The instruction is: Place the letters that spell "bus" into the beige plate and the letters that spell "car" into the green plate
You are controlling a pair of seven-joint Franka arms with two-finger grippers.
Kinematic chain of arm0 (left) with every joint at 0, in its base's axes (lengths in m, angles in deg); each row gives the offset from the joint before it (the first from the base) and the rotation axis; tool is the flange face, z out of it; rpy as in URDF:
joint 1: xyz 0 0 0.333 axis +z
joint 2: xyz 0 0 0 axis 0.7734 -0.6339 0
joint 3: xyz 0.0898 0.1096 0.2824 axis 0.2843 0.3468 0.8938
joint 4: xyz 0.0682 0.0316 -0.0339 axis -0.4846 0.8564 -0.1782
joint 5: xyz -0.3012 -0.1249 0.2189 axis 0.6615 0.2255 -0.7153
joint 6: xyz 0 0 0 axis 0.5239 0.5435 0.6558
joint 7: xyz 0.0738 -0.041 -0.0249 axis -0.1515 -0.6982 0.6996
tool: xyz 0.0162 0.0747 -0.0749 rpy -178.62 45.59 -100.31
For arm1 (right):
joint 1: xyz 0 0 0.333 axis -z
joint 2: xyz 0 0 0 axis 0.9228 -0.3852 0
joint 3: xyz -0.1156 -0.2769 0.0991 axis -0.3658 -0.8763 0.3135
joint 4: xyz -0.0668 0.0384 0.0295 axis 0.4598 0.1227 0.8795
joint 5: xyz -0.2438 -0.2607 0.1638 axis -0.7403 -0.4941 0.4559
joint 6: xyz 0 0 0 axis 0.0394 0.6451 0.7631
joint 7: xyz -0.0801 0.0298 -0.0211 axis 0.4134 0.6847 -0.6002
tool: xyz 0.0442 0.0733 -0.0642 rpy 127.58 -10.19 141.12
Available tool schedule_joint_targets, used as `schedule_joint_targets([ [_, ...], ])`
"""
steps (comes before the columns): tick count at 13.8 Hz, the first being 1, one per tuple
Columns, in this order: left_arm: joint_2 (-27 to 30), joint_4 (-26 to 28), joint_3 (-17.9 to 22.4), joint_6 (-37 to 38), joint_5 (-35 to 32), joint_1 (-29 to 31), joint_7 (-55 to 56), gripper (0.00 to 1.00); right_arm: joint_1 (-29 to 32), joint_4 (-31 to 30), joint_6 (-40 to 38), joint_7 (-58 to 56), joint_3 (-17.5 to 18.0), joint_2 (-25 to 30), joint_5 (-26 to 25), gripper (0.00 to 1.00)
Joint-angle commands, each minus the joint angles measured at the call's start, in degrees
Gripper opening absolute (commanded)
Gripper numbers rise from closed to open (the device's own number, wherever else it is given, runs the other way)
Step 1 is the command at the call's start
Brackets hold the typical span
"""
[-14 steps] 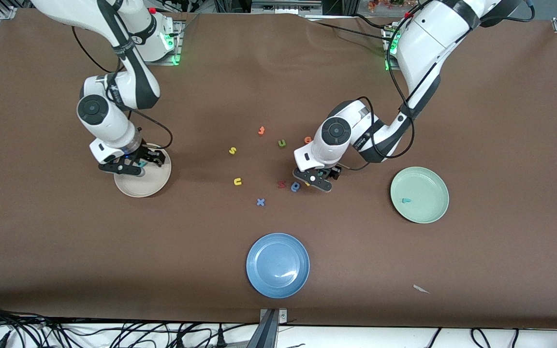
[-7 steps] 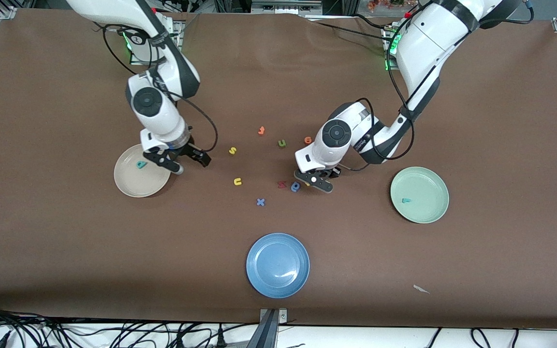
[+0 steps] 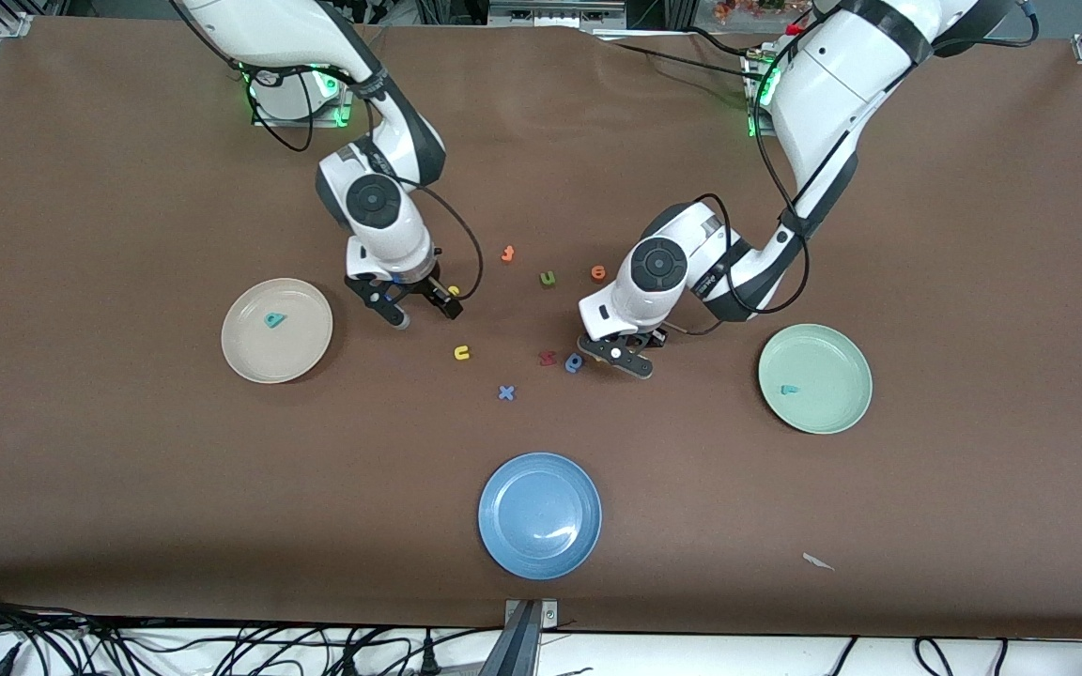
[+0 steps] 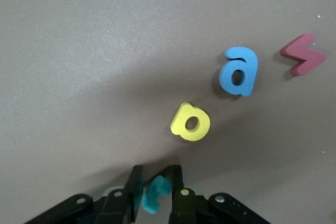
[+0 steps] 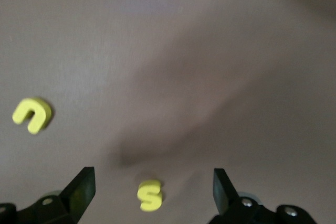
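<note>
Two letters already lie in plates: a teal letter (image 3: 272,319) in the beige plate (image 3: 250,361), which I take for the "b", and another teal letter (image 3: 789,389) in the green plate (image 3: 837,413), too small to read but one of the "car" set. That leaves four of the six to place.

The left end effector (image 3: 618,355) hangs low over the worktop (image 3: 128,488) beside the blue letter (image 3: 574,362) and the red letter (image 3: 548,357). In the left wrist view its fingers (image 4: 176,187) stand narrow with a small teal letter (image 4: 156,193) pinched between them, by my reading the second teal piece for "car". The blue "a" lies flat on the worktop just ahead of that grip, apart from the yellow letter, not yet picked.

The right end effector (image 3: 422,308) is over the worktop between the beige plate and the cluster of letters, jaws spread wide and holding nothing. In the right wrist view the yellow "s" (image 5: 149,194) sits between its fingertips (image 5: 81,188) on the worktop, with the yellow "u" (image 5: 32,114) off to one side; in the front view that "u" (image 3: 462,352) lies nearer the camera than the end effector.

By my judgement "bus" is one third done, with the "s" lined up next; "car" has one placed, one in hand, and the "a" waiting.

The green "u" (image 3: 548,278), the orange letters (image 3: 507,253), the blue "x" (image 3: 505,392) and the blue plate (image 3: 503,554) play no part.
</note>
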Motion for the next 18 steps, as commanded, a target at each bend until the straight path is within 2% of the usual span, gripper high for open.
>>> schedule_joint_targets([
  [1, 0.13, 0.44, 0.57, 0.58, 0.16, -0.77, 0.34, 0.25, -0.71, 1.47, -1.19, 1.57, -0.41, -0.82, 0.29, 0.99],
  [2, 0.31, 0.44, 0.57, 2.15, 0.16, -0.77, 0.34, 0.26, -0.80, 1.55, -1.10, 1.74, -0.41, -1.17, 0.29, 0.99],
  [3, 0.66, 0.44, 0.40, 3.30, 0.16, -0.77, 0.52, 0.21, -0.80, 1.55, -1.10, 1.83, -0.41, -1.69, 0.20, 0.99],
  [5, 1.01, 0.00, 0.31, 3.66, 0.16, -0.77, 0.61, 0.00, -1.06, 1.55, -0.93, 1.92, -0.32, -2.31, 0.20, 0.96],
  [8, 1.88, -0.44, 0.39, 4.35, 0.16, -0.33, 0.43, 0.00, -1.59, 1.55, -0.92, 1.83, -0.32, -2.49, 0.11, 0.88],
  [10, 5.04, -1.83, 0.57, 9.78, -0.01, 0.81, -0.01, 0.00, -1.68, 1.55, -0.75, 1.83, -0.32, -2.84, 0.11, 0.83],
  [12, 6.10, -6.04, 0.66, 16.89, -0.01, 2.13, -3.76, 0.00, -1.68, 1.55, -0.57, 1.83, -0.32, -2.93, 0.02, 0.78],
  [14, 6.11, -9.04, 0.75, 20.87, -0.01, 5.19, -8.17, 0.00, -1.68, 1.55, -0.57, 1.74, -0.32, -2.93, 0.02, 0.77],
  [18, 5.67, -9.23, 0.75, 21.15, -0.62, 15.30, -21.52, 0.00, -1.86, 1.55, -0.57, 1.92, -0.06, -2.93, 0.02, 0.76],
])
